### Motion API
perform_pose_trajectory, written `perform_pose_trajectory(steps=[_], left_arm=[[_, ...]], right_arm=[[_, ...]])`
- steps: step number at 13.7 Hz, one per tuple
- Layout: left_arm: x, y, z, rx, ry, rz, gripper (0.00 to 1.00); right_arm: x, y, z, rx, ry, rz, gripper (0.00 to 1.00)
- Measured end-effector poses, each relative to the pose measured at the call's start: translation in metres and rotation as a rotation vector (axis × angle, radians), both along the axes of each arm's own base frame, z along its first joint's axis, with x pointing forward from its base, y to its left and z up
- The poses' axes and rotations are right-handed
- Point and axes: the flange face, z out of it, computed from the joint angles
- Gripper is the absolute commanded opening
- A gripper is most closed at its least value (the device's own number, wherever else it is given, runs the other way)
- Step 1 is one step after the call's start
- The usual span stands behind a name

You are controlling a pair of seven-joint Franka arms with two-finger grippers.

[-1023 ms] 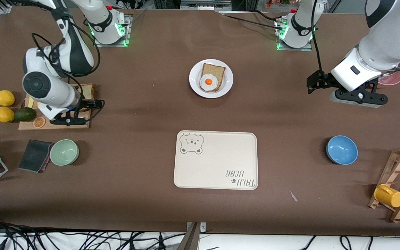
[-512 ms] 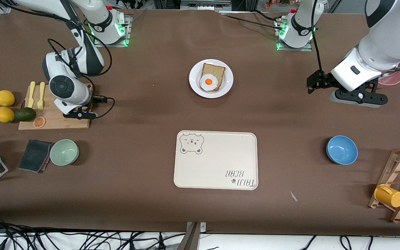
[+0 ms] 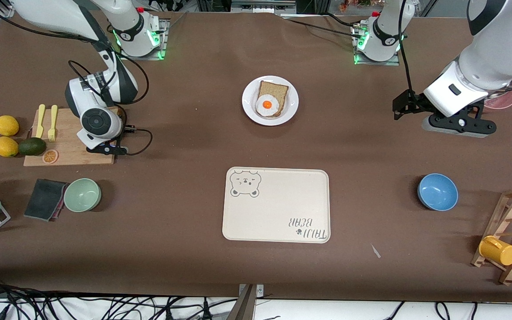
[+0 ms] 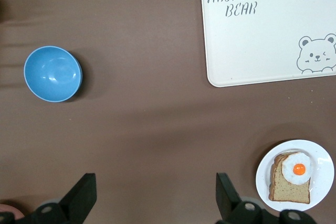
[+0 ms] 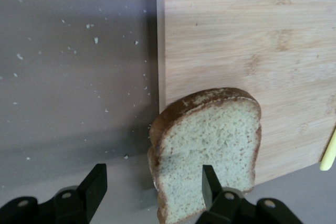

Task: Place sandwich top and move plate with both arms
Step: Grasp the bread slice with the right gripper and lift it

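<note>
- Step in hand: fetching the sandwich top [image 5: 205, 145]. It has not reached the plate [image 3: 249, 113], so the placing and the two-arm plate move are both not yet done.
- Location of the sandwich top: well apart from the plate, toward the right arm's end of the table. It sits directly under the right gripper [image 3: 105, 149], overhanging the edge of the cutting board [image 3: 67, 151].
- Right gripper state: open, though the views do not settle whether it is closing; it does not grip the slice, and the slice rests on the board.
- Left gripper [image 4: 155, 179]: spread wide and empty. It hangs over the table well apart from the plate, toward the left arm's end, and this arm waits.
- The plate carries the egg-topped slice [image 3: 273, 98]. It lies farther from the front camera than the bear-print tray [image 3: 278, 209].
- Next move, as a judgement: carry the plain slice over to the plate and lower it squarely onto the egg. A skewed release would likely leave the slice hanging over the rim.
- After that, each gripper will need its own place on the rim. The shallow rim offers little purchase.
- Count: two bread slices, one fried egg, one plate, one tray.
- Count: three bowls, the green bowl [image 3: 82, 194], the blue bowl [image 3: 437, 191] and the pink bowl.
- Count: two arms, two grippers.
</note>
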Motion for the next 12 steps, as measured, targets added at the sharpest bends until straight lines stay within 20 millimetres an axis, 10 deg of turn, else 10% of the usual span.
perform_pose_trajectory(steps=[8, 12], left_arm=[[-0.005, -0.018, 0.000, -0.003, 0.000, -0.032, 1.00], [-0.006, -0.025, 0.000, -0.003, 0.000, -0.043, 1.00]], right_arm=[[-0.006, -0.007, -0.019, -0.044, 0.044, 0.006, 0.63], [-0.005, -0.010, -0.025, -0.049, 0.052, -0.002, 0.17]])
